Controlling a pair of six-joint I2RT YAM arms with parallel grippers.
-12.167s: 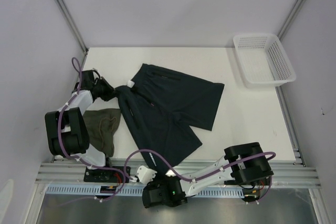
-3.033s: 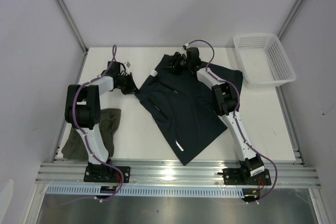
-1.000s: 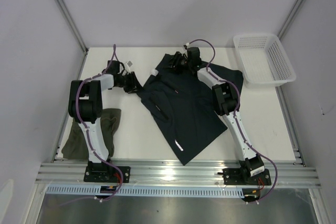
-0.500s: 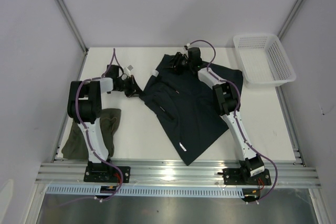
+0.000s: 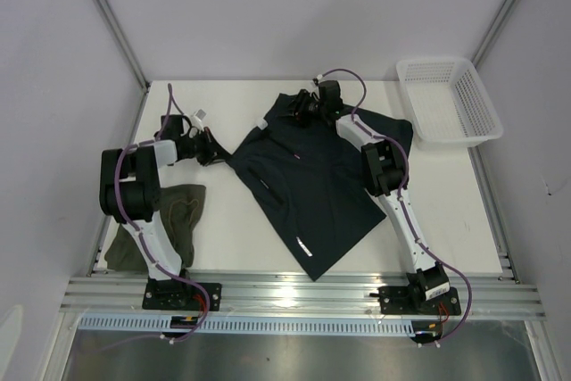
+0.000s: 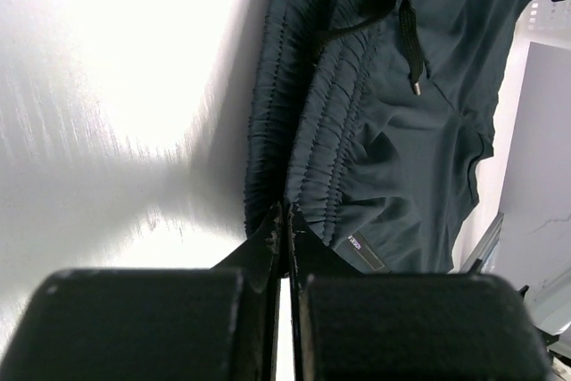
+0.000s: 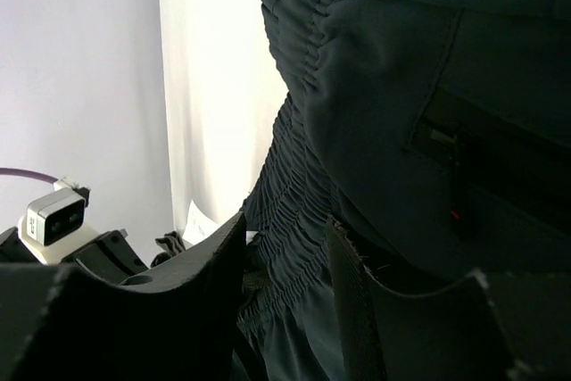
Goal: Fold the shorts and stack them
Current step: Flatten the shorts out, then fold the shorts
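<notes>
Starting nearest the bases, the olive-green shorts (image 5: 174,216) lie by the left arm's column, already folded. Beyond them the navy shorts (image 5: 312,189) are spread at a slant across the middle of the table (image 5: 437,211), one leg pointing toward the near edge. The left gripper (image 6: 283,219) is clenched tight on the left end of their gathered waistband (image 6: 308,104), low to the tabletop. Farther back, the right gripper (image 7: 285,229) sits at the waistband's far end, jaws partly apart with ruched cloth between them; whether they actually bite it I cannot tell. The fold will likely go best if both ends are firmly held, then lifted level, keeping the band taut. The white basket (image 5: 482,104) stands in the far right corner.
</notes>
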